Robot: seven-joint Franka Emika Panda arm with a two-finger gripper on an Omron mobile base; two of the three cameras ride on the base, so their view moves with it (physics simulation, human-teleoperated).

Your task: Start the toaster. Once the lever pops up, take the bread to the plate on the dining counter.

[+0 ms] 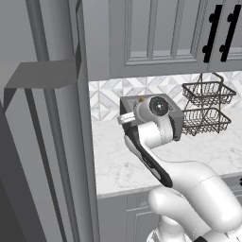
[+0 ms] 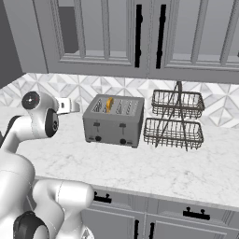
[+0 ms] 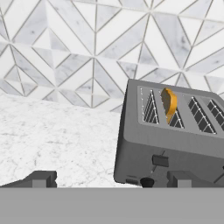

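You can see the toaster (image 2: 113,120) standing on the white marble table (image 2: 154,165), close to the tiled wall (image 2: 70,86) at the back. It is a grey metal box with four slots on top. The bread (image 2: 109,104) sits in the second slot from the left, and its golden-brown top pokes up out of the slot. In the hand view you see that same bread (image 3: 169,104) sticking up, a bit tilted because the hand is tilted.

On the front of the toaster there are two small dark tabs. The left one is the lever (image 2: 97,125), and it sits high in its short slot. Below it is a small round black knob (image 2: 98,138).

Just to the right of the toaster stands a wire rack (image 2: 176,120) with two baskets, one above the other.

The gripper (image 3: 109,179) is in front of the toaster and to its left, not touching it. Its jaws are spread wide and hold nothing. The two dark fingertips (image 3: 41,178) stand far apart at the bottom of the hand view.

Grey cabinets (image 2: 140,37) with black handles hang above the table.
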